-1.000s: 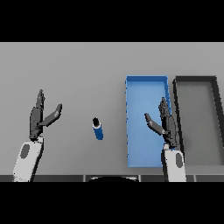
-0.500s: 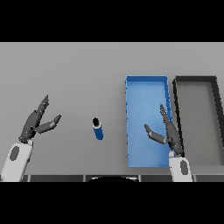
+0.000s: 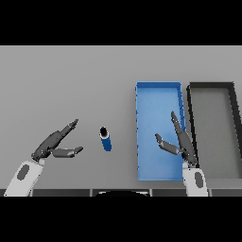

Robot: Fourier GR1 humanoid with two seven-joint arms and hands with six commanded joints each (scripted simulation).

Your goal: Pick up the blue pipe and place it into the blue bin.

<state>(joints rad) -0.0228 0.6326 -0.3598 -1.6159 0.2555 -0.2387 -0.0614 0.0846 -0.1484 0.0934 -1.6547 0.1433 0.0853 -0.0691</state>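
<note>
A short blue pipe [image 3: 106, 139] lies on the grey table, its dark open end facing away from me. The blue bin [image 3: 158, 101] sits to its right with nothing inside. My left hand [image 3: 53, 143] is open a short way left of the pipe, fingers pointing toward it and thumb spread below, not touching it. Over the near right part of the bin my right hand [image 3: 182, 142] is open too, fingers straight and pointing away.
A black bin [image 3: 211, 90] stands directly right of the blue bin, their walls almost touching. Bare grey table stretches behind and left of the pipe.
My left hand has dropped lower and tilted its fingers rightward toward the pipe. The right hand has slid down toward the near edge of the bin. The pipe has not moved.
</note>
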